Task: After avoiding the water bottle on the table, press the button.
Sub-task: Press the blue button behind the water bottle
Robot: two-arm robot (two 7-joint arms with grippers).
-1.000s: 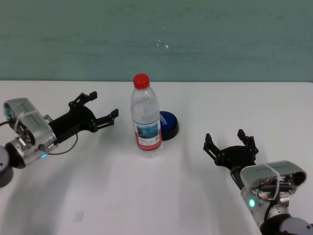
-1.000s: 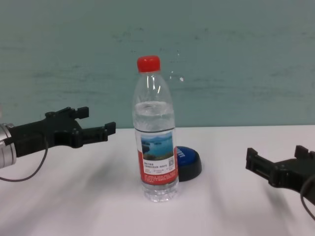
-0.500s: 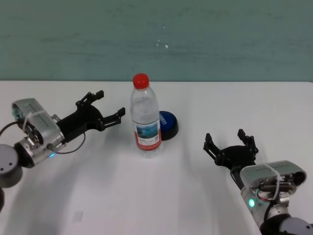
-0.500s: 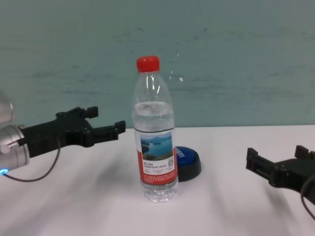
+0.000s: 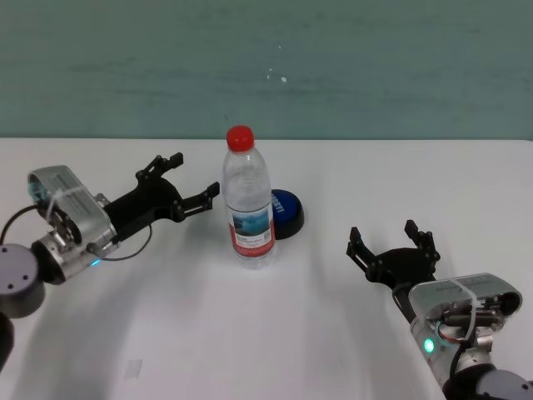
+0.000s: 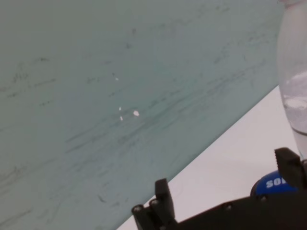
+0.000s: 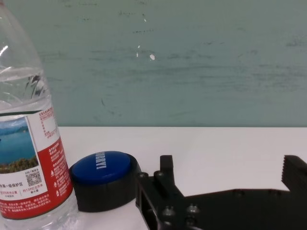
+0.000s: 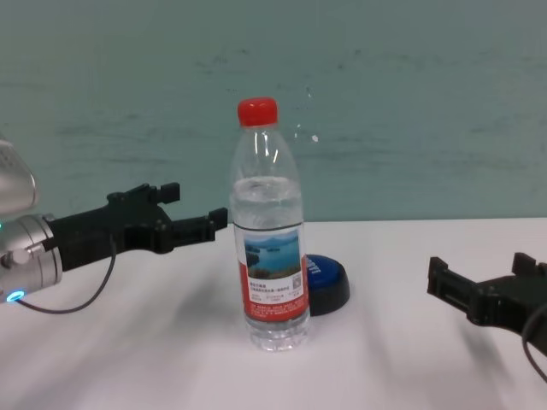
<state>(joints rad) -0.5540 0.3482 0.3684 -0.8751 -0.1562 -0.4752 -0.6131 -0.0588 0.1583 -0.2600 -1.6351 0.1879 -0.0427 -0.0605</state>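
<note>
- The left gripper (image 5: 190,180) is on the left of the table (image 5: 266,333), raised off the surface, its black fingers spread apart and holding nothing. Its tips point toward the water bottle (image 5: 248,198) and sit just beside the bottle's upper body; the chest view shows a thin gap, so I judge them apart, not touching.
- The water bottle stands upright near the table's middle, red cap on, long axis vertical. In the chest view it stands in front of the button's left part.
- The button (image 5: 286,210) lies just behind and to the right of the bottle's base, flat on the table, blue dome up. Whether its black base touches the bottle is hard to tell: the right wrist view shows them very close, perhaps in contact.
- From the left gripper, the button lies beyond the bottle, so a straight reach would likely knock the bottle. The left wrist view shows the blue dome past one fingertip with the bottle's clear wall beside it, which suggests a path behind the bottle, along the far side, is open.
- The right gripper (image 5: 391,243) rests low at the table's right, well apart from the bottle, its fingers likewise spread and empty. Nothing stands between it and the button, though the left gripper looks nearer and seems to be the one at work.
</note>
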